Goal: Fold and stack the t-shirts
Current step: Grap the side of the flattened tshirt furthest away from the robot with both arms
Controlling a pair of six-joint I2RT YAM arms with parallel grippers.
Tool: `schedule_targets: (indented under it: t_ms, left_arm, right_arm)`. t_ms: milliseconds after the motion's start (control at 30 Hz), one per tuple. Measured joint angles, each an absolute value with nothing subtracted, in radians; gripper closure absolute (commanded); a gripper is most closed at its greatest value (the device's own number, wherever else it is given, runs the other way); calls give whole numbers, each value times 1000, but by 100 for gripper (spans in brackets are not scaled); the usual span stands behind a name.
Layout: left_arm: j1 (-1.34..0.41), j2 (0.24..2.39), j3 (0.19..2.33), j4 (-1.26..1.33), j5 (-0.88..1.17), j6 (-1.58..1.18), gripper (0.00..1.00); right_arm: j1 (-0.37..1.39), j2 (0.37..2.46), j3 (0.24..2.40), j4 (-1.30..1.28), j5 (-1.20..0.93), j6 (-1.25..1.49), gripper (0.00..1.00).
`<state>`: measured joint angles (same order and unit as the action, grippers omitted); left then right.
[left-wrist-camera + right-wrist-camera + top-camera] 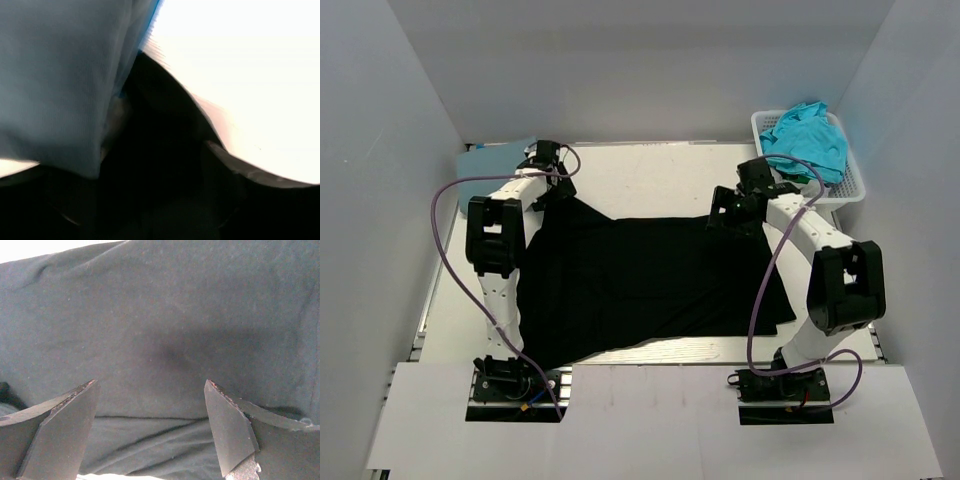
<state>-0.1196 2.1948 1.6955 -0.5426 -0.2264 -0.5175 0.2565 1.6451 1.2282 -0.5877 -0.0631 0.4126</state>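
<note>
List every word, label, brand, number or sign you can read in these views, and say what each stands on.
None can be read in any view.
The black t-shirt shows plain cloth, no print or tag.
The turquoise t-shirt, the white basket and the light blue t-shirt bear no lettering.
The left wrist view is too dark and blurred to read anything.

**Matt cloth, smooth table, hard plastic**

We see the black t-shirt point(640, 285) as soft, matt knit cloth, faintly linty up close. Beyond its far right corner, the turquoise t-shirt point(807, 138) is crumpled cloth in a white slotted plastic basket point(852, 190). At its far left corner, the light blue t-shirt point(55, 75) shows a fine weave. The table point(650, 165) beneath looks smooth and white. The fingers point(60, 435) of the right gripper point(150, 432) look like dull, dark plastic.
</note>
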Motion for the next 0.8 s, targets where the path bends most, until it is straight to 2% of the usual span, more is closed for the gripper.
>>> schedule_targets:
  t_ms: [33,67,133,367,500,600,700,733,800]
  left_arm:
    - [-120,2212,1698,-536,-222,-507,20]
    - [-120,2218,1706,-537,-226,-506,33]
    - [-116,2218,1709,-520,-211,-509,42]
    - [-107,2218,1708,-480,-165,-506,49]
    - [-107,2218,1709,-487,-155,-504,35]
    - [-107,2218,1715,-516,-155,-508,35]
    - [-107,2218,1716,-530,-155,-509,42]
    - [-108,2218,1715,-533,-155,-509,59]
    - [-112,2216,1711,-537,-153,-509,68]
  right_arm:
    - [257,1654,1235,-588,-58,410,10]
    - [257,1660,1240,-589,-54,410,10]
    - [257,1672,1251,-591,-47,408,10]
    - [257,1715,1279,-590,-26,406,10]
    - [257,1742,1297,-590,-1,406,10]
    - [257,1751,1307,-589,11,406,10]
    - [257,1751,1311,-588,20,406,10]
    - [257,1751,1311,-588,22,406,10]
    - [257,1751,1311,-588,26,407,10]
